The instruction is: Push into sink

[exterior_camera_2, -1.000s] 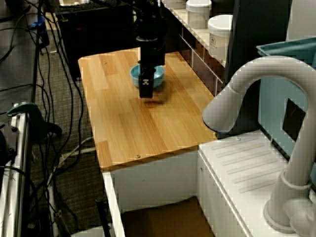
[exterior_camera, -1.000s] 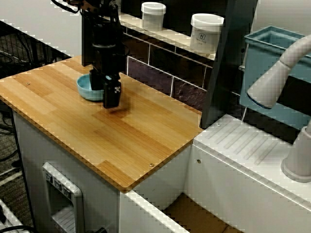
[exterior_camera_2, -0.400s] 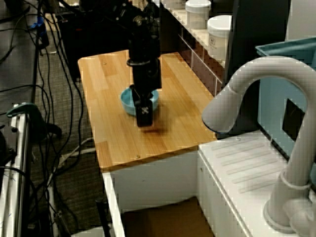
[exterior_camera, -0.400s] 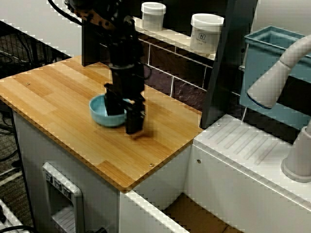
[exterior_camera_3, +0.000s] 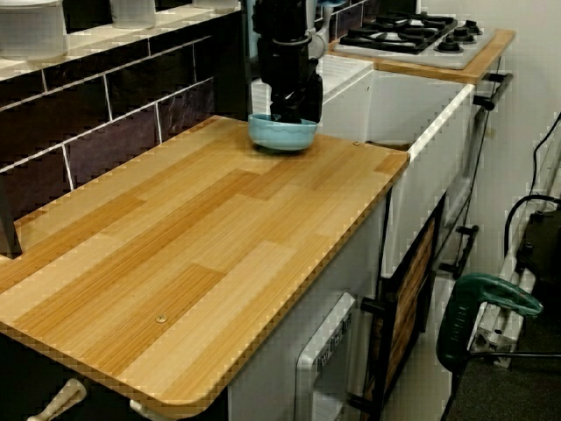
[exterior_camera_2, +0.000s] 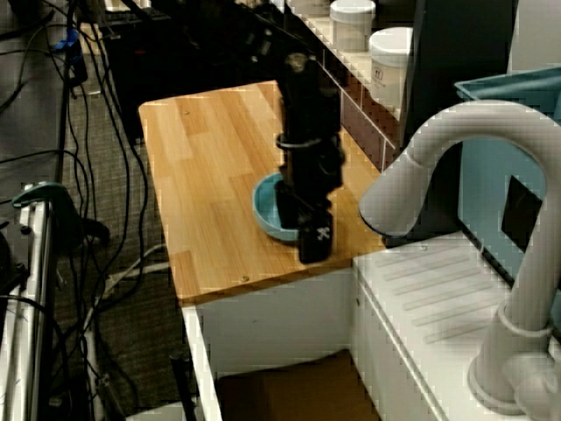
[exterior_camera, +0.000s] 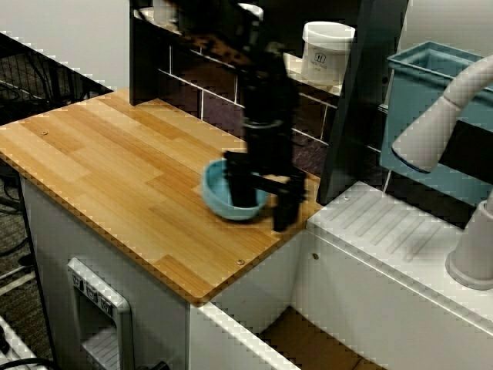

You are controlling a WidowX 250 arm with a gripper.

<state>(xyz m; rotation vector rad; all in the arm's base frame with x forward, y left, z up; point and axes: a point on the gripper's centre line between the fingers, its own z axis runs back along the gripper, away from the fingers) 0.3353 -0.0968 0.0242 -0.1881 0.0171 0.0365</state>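
the blue bowl (exterior_camera: pixel 229 197) is seen upright on the wooden counter (exterior_camera: pixel 115 177), close to the counter edge that meets the white sink unit. the gripper (exterior_camera: pixel 262 202) is lowered over the bowl: one finger is seen inside the bowl and the other outside it on the sink-unit side, so the rim is straddled. the jaws are therefore spread apart; whether the rim is pinched or merely hooked cannot be told, as the arm is blurred in both front views.

in the second front view the bowl (exterior_camera_2: pixel 273 210) is seen short of the counter's near corner, with the gripper (exterior_camera_2: pixel 302 224) on its sink-facing side. in the side view the bowl (exterior_camera_3: pixel 282 133) is seen at the far end of the counter (exterior_camera_3: pixel 175 263), partly hiding the gripper's fingertips.

the sink (exterior_camera: pixel 308 339) lies below counter level, its brownish floor visible at the bottom of the frame, past the counter's front corner. the ribbed drainboard (exterior_camera: pixel 393 231) and the faucet (exterior_camera: pixel 454 108) are seen beyond the bowl.

progress is judged as partial. the bowl is wholly supported by the counter and no part of it overhangs the basin. the remaining work is judged to be the last stretch of travel toward the edge bordering the basin, followed by the drop over that edge. the bowl's line of travel should be checked against the drainboard, which is nearer than the basin opening.
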